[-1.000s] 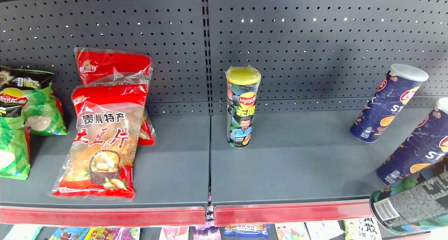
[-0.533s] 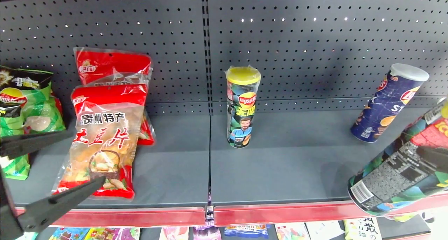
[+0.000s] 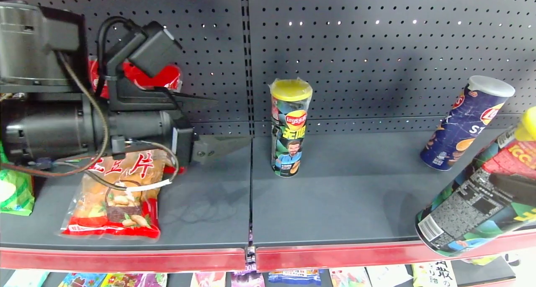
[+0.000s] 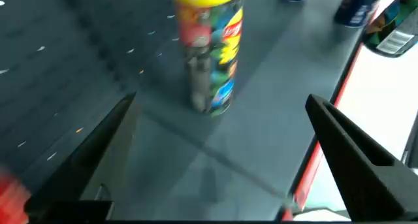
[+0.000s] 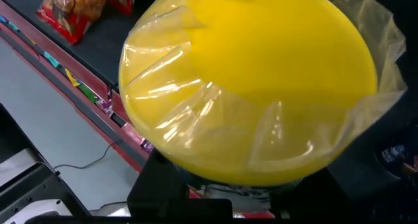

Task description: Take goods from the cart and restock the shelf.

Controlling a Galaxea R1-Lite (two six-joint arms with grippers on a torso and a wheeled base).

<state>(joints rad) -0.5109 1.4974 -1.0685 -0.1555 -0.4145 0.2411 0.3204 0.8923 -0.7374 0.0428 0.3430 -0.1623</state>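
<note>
head view. left tool (image 3: 228, 121): released, two fingers spread one above the other, poised over the shelf (image 3: 335, 203). just past its fingertips and apart from them: standing can (image 3: 289, 128), upright, yellow lid on top. under and behind the tool's body: red bag (image 3: 113, 207) lying flat; farther back, green bag (image 3: 14, 195). right tool (image 3: 508, 184): clenched on the held can (image 3: 465, 211), tilted, bottom end hanging over the shelf's red front edge. beyond this tool, deeper on the shelf: blue can (image 3: 465, 124).

left wrist view. fingers (image 4: 98, 165) wide apart; beyond the gap, touching neither: standing can (image 4: 212, 54). off to one side, held can (image 4: 392, 28).

right wrist view. directly before the tool: held can's yellow lid (image 5: 248, 80) under clear wrap. far beyond, red bag (image 5: 72, 8).
</note>
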